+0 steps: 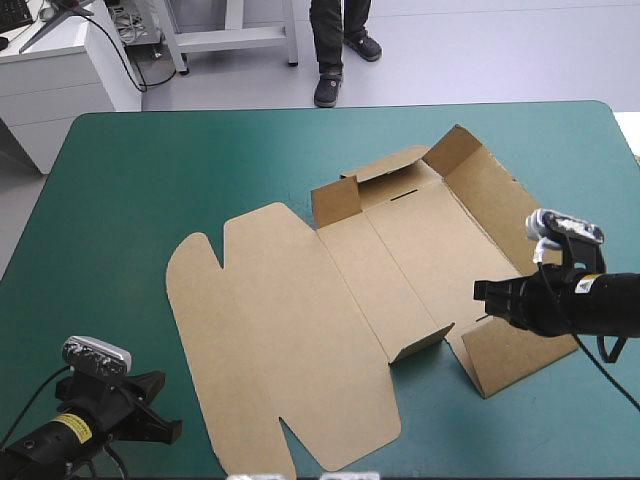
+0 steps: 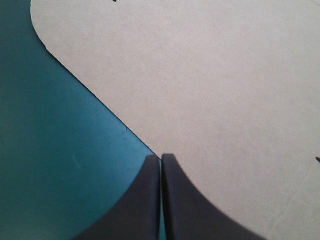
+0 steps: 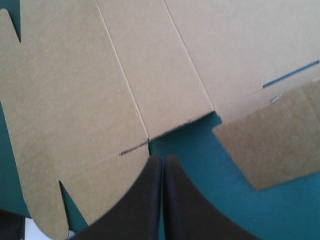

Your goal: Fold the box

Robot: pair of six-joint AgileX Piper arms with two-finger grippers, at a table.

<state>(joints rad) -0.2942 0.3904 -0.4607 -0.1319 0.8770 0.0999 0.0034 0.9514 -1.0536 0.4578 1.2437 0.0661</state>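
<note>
1. The box [image 1: 300, 330] is lying in the middle of the desk [image 1: 120, 200], mostly flat, with its far and right flaps half raised; unsupported, they may be flopping back.
2. My right tool [image 3: 163, 157], pinched together and empty, is hovering over the box's right side; shoving there risks sliding the board.
3. My left tool [image 2: 161, 156], likewise closed on nothing, is pinning nothing down.

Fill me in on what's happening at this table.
Two robot arms are working on a brown box on the teal-green table. The sheet lies mostly flat, with the wide lid panel spread to the left and a few flaps on the right side partly raised. The left tool is shut by the sheet's near left edge; the right tool is shut over the right side. Neither seems to grip the board.
</note>
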